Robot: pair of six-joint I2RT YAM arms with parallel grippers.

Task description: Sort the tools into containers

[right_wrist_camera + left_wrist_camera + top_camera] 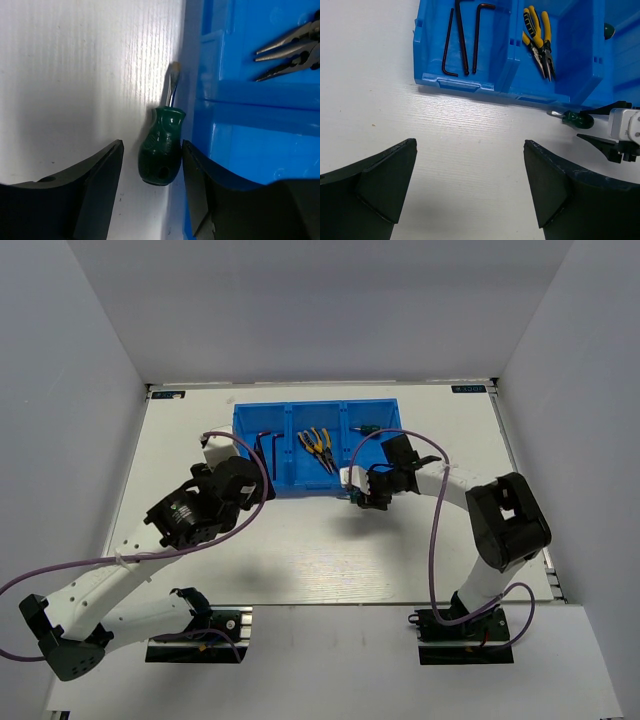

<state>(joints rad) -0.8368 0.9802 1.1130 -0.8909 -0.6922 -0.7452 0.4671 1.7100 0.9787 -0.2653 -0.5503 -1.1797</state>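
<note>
A stubby green-handled screwdriver [161, 150] lies on the white table against the front wall of the blue tray [260, 150], its tip pointing along that wall. My right gripper [152, 170] is open around the handle: the right finger touches it and a gap shows on the left. Three dark hex keys [462, 40] lie in the tray's left compartment and yellow-handled pliers [540, 37] in the middle one. Another green screwdriver [608, 31] shows in the right compartment. My left gripper [470, 185] hangs wide open and empty above the table in front of the tray [300, 487].
White walls close in the table on the left, back and right. The right arm's purple cable [436, 530] loops over the table beside the tray. In the left wrist view, the right gripper's white body [622, 125] sits close to the tray's front wall.
</note>
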